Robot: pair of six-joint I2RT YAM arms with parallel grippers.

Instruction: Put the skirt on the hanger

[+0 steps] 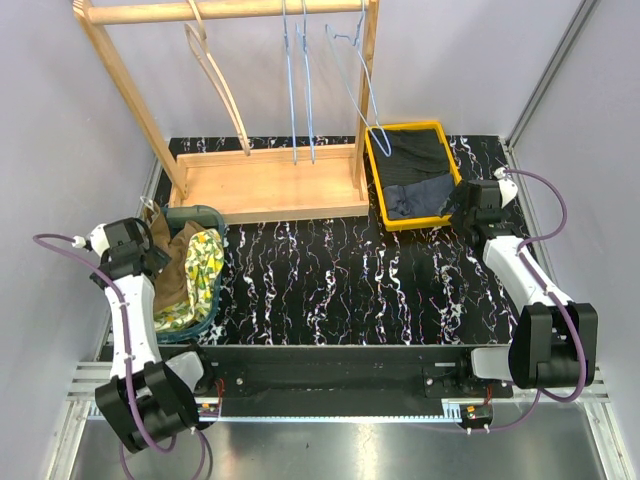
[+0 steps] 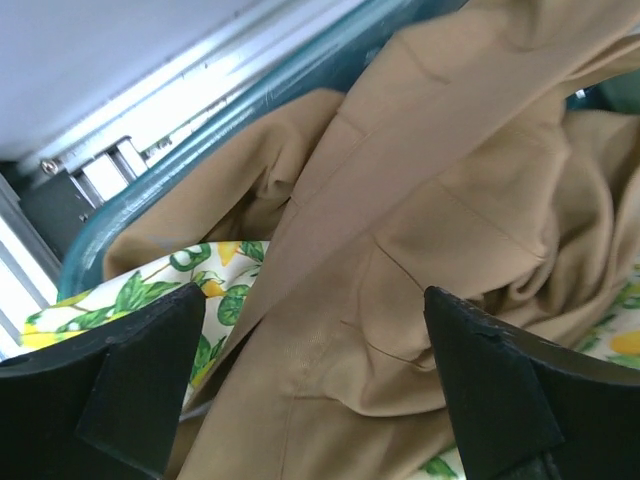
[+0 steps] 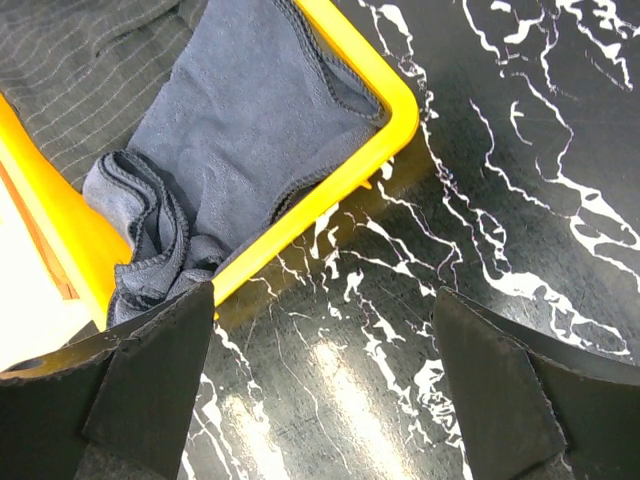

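inside teal basket (image 2: pixel 250 100), tan skirt (image 2: pixel 420 230) — creased, over lemon-print cloth (image 2: pixel 225 285)

In the overhead view the top edge cuts off the upper ends of the wooden rack (image 1: pixel 265 185). In the left wrist view the tan cloth (image 2: pixel 430 200) runs past the top and right edges and hides most of the green basket (image 2: pixel 230 105). In the right wrist view the yellow bin (image 3: pixel 395 115) is cut off at the left and top.

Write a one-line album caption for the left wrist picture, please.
Open left gripper hovers over a tan garment lying on lemon-print fabric in a teal basket.
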